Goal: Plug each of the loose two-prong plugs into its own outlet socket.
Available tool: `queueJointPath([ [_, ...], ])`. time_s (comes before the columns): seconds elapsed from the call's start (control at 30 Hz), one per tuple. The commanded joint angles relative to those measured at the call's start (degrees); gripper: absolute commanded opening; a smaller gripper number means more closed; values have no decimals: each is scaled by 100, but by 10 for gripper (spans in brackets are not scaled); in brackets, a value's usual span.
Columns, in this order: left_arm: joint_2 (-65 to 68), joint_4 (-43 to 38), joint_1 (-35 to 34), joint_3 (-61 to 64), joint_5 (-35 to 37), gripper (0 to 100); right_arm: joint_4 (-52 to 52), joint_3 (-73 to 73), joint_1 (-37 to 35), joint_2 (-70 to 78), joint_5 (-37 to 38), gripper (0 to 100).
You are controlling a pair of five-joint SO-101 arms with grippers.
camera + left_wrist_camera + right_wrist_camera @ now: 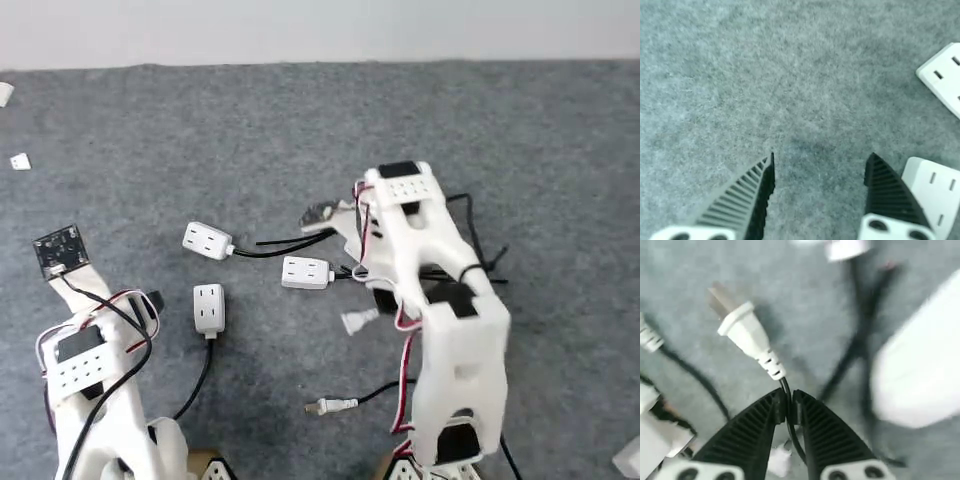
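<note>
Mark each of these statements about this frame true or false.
1. The right end effector is shut on the black cord just behind a white two-prong plug. True.
2. The left end effector holds a plug. False: it is open and empty over the grey carpet.
3. Three outlet sockets lie on the carpet. True.
4. Every socket already has a plug in it. False: the slots that show are empty, and a second plug lies loose on the carpet.
</note>
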Motion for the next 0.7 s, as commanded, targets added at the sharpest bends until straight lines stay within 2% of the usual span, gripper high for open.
queueJointPath([
  [0.0,9,-149,-9,-48,-35,273,646,-1662,-163,576,-334,9],
  [0.1,9,-149,-9,-48,-35,273,611,-2330,-207,910,-923,9],
  [0.23,9,-149,-9,-48,-35,273,611,-2611,-215,971,-1134,19],
  [0.43,9,-149,-9,-48,-35,273,611,-2875,-198,971,-1829,189],
  [0.5,9,-149,0,-48,-35,273,602,-3015,-207,971,-2330,186],
  [0.67,9,-149,0,-48,-35,274,602,-3604,-224,971,-4290,78],
])
